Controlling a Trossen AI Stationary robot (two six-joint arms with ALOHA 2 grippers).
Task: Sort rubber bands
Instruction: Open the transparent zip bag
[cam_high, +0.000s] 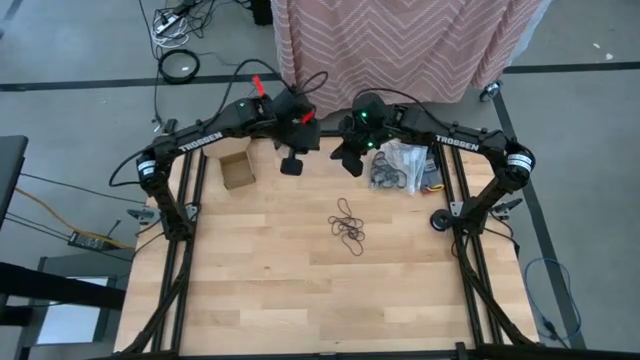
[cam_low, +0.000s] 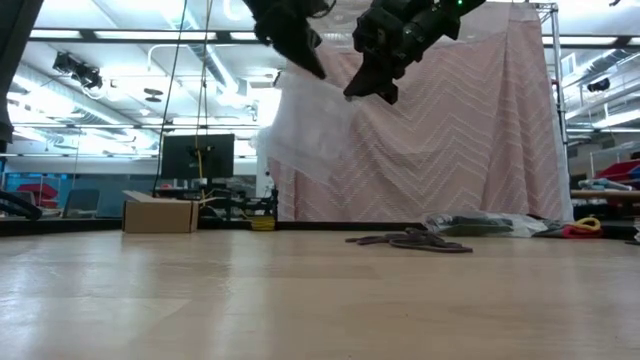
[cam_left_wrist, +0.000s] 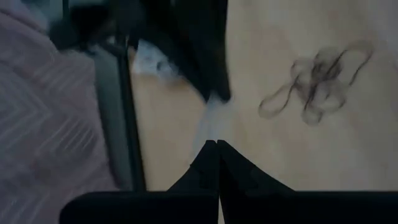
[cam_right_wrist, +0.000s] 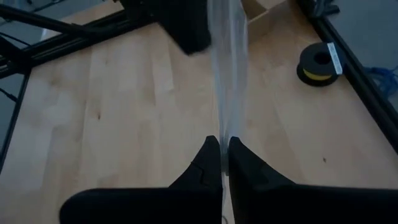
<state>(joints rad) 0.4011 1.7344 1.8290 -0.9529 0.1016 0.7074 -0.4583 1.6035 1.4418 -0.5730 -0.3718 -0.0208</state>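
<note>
A loose tangle of dark rubber bands (cam_high: 348, 226) lies on the middle of the wooden table, also seen in the low view (cam_low: 410, 240) and the left wrist view (cam_left_wrist: 317, 87). High above the table's far part, my left gripper (cam_high: 292, 165) and my right gripper (cam_high: 350, 160) face each other. Both are shut on one clear plastic bag (cam_low: 310, 125) that spans the gap between them and hangs below them. My left gripper pinches an edge of the clear bag (cam_left_wrist: 211, 134) between its two fingertips, slanting down from the table's left. The bag is lifted clear of the table. My right gripper pinches the bag's other side (cam_right_wrist: 225, 124) between its two fingertips, slanting down from the right. The film runs as a narrow stretched strip from its fingers to the other gripper.
A small open cardboard box (cam_high: 237, 170) stands at the far left. A heap of clear bags with more dark bands (cam_high: 400, 168) lies at the far right, a black tape roll (cam_right_wrist: 318, 63) near the right edge. A pink patterned cloth (cam_low: 470, 130) hangs behind the table.
</note>
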